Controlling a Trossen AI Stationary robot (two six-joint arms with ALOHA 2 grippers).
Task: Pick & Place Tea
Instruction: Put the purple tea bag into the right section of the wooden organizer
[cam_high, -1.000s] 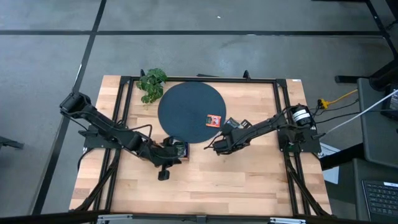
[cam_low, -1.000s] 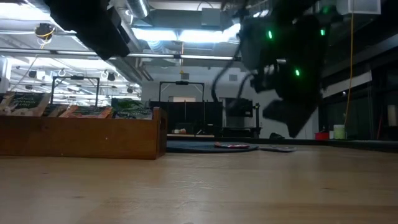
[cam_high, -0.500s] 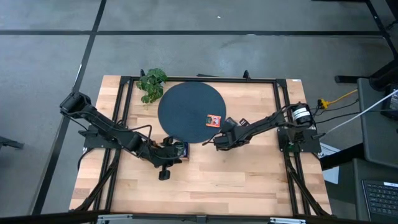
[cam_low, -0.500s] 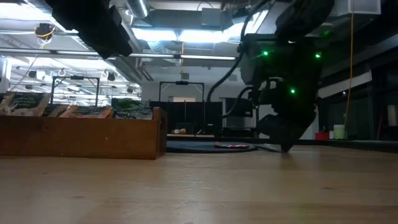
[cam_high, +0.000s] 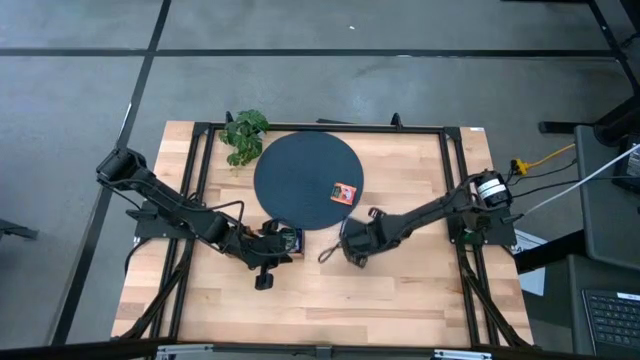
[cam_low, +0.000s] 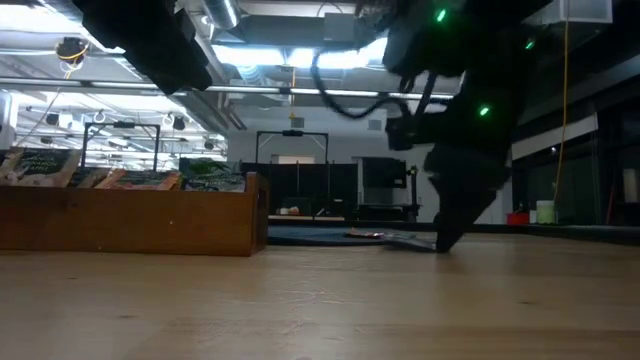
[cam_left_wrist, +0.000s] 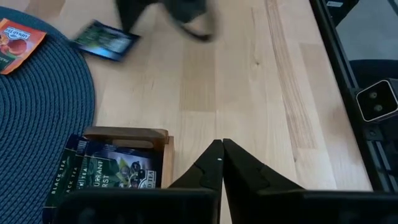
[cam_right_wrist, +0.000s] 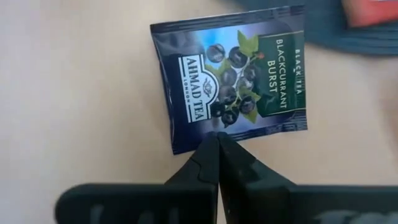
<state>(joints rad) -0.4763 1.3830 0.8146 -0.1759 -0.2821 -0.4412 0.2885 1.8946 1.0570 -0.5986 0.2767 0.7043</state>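
- Dragged along beside the dark mat since a second ago, the dark blackcurrant sachet (cam_right_wrist: 229, 76) now lies flat on the bare wood of the bench (cam_high: 400, 290), just beside the mat's (cam_high: 300, 175) near edge; the right arm has swung toward the bench's middle with it.
- The right tool (cam_right_wrist: 217, 138) sits at the sachet's near edge, fingers pressed together with the packet's rim at or just under their tips. Whether that rim is truly pinched, I cannot tell.
- The sachet lies straight ahead of those fingers. It is close to square, its slightly longer side running across the fingers' line, its lettering turned sideways to them.
- An orange-red sachet (cam_high: 345, 191) rests on the mat, apart from the dark one.
- The left tool (cam_left_wrist: 221, 152) hangs closed over the corner of the wooden tray (cam_left_wrist: 127, 133), which holds more dark sachets (cam_left_wrist: 93, 171).
- The right arm is much the nearer to the loose sachet; the tray lies across from it, beside the left arm.
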